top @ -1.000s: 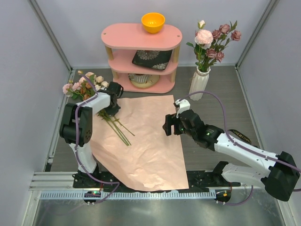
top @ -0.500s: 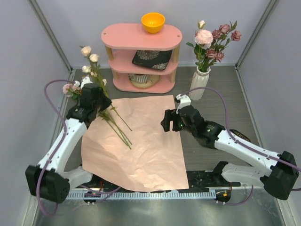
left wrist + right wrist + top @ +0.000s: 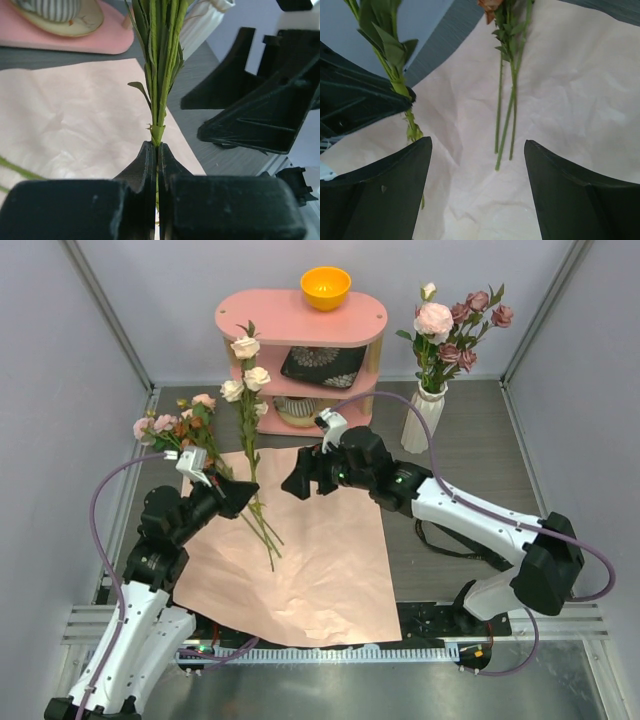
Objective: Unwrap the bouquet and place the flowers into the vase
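The left gripper [image 3: 156, 148] is pinched tight on the green stalk of a cream rose sprig [image 3: 256, 378]. It holds the sprig partway down, so the leaves and blooms stand nearly upright above the fingers and a long tail hangs below. The rest of the loose flowers [image 3: 165, 425] lie behind and beside this gripper. Their stems trail over the flattened wrapping paper [image 3: 330, 540], which looks fully opened. The step in hand seems to be passing this one sprig across. The right gripper [image 3: 477, 150] faces the left one with its jaws spread wide and nothing in them. In the right wrist view the held stalk sits at the edge of one finger [image 3: 395, 190] rather than in the middle of the gap. To do this well, the right gripper should probably shift sideways until the stalk runs through the centre of its opening. It should then close on bare stalk just above the left fingers, clear of the leaves, and the left should let go only once that grip is firm. A grip partway down the stalk leaves a long tail to steer with. The vase [image 3: 423, 422] stands well off to the far side of the right gripper. Its narrow neck is already crowded with flowers [image 3: 436, 318], so the tail must go in straight.
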Available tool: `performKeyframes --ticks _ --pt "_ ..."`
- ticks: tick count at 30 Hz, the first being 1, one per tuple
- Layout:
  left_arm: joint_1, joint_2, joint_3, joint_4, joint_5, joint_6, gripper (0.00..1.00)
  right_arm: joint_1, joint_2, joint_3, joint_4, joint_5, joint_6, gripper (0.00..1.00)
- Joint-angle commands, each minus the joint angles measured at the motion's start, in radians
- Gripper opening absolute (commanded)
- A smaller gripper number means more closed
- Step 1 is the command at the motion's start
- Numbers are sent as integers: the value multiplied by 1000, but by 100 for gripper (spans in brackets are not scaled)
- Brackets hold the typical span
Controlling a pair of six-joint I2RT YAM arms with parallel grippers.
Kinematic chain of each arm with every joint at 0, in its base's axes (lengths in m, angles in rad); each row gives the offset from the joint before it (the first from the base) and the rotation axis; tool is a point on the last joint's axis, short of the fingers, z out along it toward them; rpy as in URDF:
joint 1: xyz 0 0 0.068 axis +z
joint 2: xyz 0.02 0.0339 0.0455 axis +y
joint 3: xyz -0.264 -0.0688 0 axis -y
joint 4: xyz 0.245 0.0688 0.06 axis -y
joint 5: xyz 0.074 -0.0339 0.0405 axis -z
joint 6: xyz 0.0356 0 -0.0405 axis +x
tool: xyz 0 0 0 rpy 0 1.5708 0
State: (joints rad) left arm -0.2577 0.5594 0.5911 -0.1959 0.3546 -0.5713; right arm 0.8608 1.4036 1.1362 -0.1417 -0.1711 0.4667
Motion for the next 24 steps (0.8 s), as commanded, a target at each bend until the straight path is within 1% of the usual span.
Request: performKeyframes --ticks 1,6,10,11,13,14,16,19,20,22,23,24 --pt "-24 11 10 121 121 57 0 30 60 132 135 -74 33 80" --pt "-66 25 21 115 133 62 0 49 86 139 307 -33 79 81" --pt "-86 8 19 113 126 65 0 49 106 154 320 8 86 79" --pt "-87 5 18 112 124 65 0 49 107 161 318 12 85 74" --pt "-92 4 19 108 121 68 0 49 117 168 321 15 84 68" --pt "-95 0 18 108 119 68 0 50 120 175 318 15 89 62" --pt "-97 2 18 105 115 70 0 49 132 181 315 10 90 55" --pt "-101 5 18 105 118 74 0 49 139 175 329 2 107 42" --pt "-103 4 21 105 118 76 0 49 141 171 332 1 112 30" --pt "-106 7 22 98 106 77 0 49 143 169 335 2 118 16" --pt "-104 5 24 92 101 77 0 49 140 169 333 5 119 3" --pt "-104 8 27 79 92 77 5 49 135 169 320 11 109 1"
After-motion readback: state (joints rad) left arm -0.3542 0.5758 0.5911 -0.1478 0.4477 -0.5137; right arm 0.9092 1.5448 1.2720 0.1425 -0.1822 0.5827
